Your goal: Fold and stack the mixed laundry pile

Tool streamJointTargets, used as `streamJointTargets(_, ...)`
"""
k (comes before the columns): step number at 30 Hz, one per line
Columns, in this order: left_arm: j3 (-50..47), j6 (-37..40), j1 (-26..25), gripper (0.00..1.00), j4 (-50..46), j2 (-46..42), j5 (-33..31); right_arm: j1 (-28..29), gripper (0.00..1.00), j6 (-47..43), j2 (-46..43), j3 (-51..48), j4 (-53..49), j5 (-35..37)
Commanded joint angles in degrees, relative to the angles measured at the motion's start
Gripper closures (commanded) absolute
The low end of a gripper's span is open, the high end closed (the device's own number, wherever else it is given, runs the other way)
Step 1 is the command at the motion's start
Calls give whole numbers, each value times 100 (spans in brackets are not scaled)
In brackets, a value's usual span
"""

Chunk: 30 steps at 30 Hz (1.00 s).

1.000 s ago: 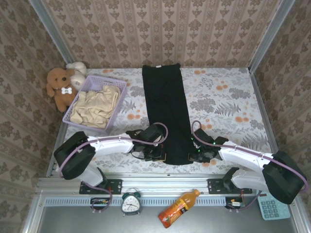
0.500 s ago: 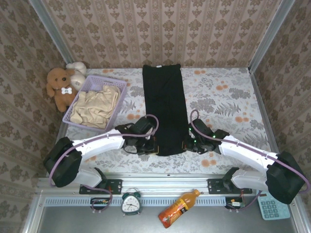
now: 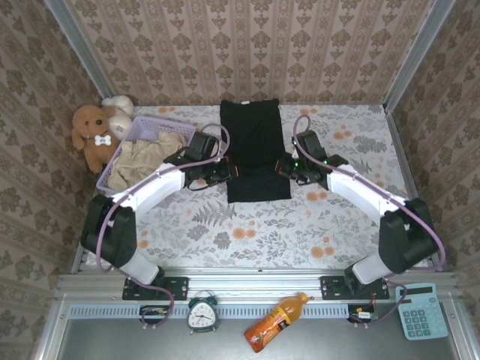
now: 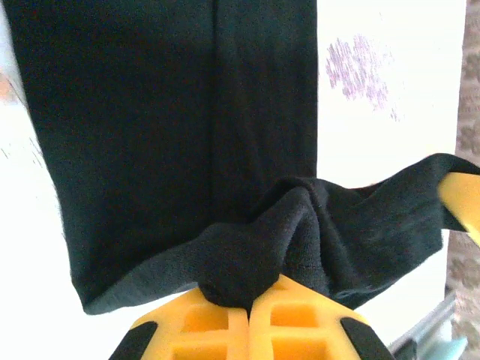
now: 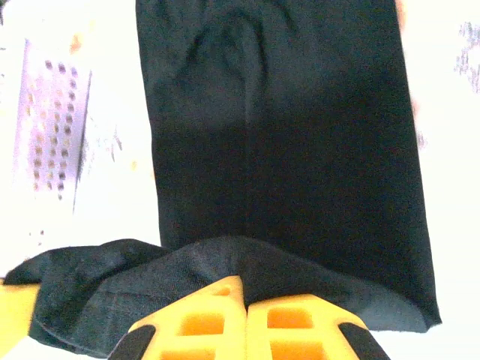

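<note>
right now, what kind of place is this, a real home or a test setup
Probably a staged robot test cell dressed as a home: wallpapered panels in a metal frame, a floral table with a teddy bear at its edge, and the left gripper and right gripper pinching a black garment.

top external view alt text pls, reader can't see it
The left gripper and right gripper each pinch a side of a black garment, holding its near end doubled over its far half on a floral table. At left, a lavender basket holds a cream garment, beside teddy bears.
</note>
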Motion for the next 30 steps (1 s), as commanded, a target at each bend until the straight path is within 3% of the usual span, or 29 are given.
streamJointTargets(1, 482, 302, 308, 96, 425, 569, 90, -263, 100, -210, 663, 521, 354, -183)
streamJointTargets(5, 1294, 429, 639, 95, 458, 1409, 302, -440, 100, -164, 1628, 1352, 615, -455)
streamJointTargets(7, 1714, 548, 750, 84, 380, 1800, 309, -473, 100, -186, 2070, 1768, 628, -378)
streamJointTargets(9, 2185, 632, 882, 78, 334, 2236, 425, -568, 95, -120, 2509, 2161, 855, -367)
streamJointTargets(10, 2362, 594, 944, 70, 310, 2401, 383, -610, 90, -78, 2690, 2319, 1059, -403)
streamJointTargets(11, 2601, 544, 1037, 47, 298, 2589, 418, -658, 68, -63, 2923, 2672, 991, -465)
streamJointTargets(12, 2844, 480, 1124, 4, 204, 2762, 509, -715, 40, -70, 3126, 3062, 780, -616)
streamJointTargets(13, 2978, 429, 1209, 0, 139, 2852, 557, -766, 26, -80, 3188, 3246, 755, -761)
streamJointTargets(15, 2945, 361, 1317, 0, 289, 2756, 531, -782, 9, -142, 2936, 3076, 1111, -676)
streamJointTargets(16, 2862, 426, 1320, 0, 359, 2615, 401, -782, 7, -204, 2780, 2967, 1164, -597)
streamJointTargets(19, 2642, 857, 1227, 0, 289, 2166, 8, -778, 14, -467, 2407, 2659, 961, -599)
streamJointTargets(23, 1963, 797, 1087, 0, 742, 1743, 347, -762, 25, -600, 1916, 1873, 876, -817)
streamJointTargets(24, 1696, 718, 1019, 7, 976, 1638, 496, -751, 32, -625, 1801, 1675, 803, -874)
streamJointTargets(25, 1452, 622, 943, 21, 1189, 1549, 611, -732, 43, -640, 1669, 1457, 737, -931)
streamJointTargets(29, 709, 280, 526, 100, 2009, 1309, 818, -518, 80, -652, 1225, 657, 778, -1115)
streamJointTargets(30, 569, 211, 340, 100, 2189, 1314, 825, -433, 93, -652, 1155, 493, 778, -1109)
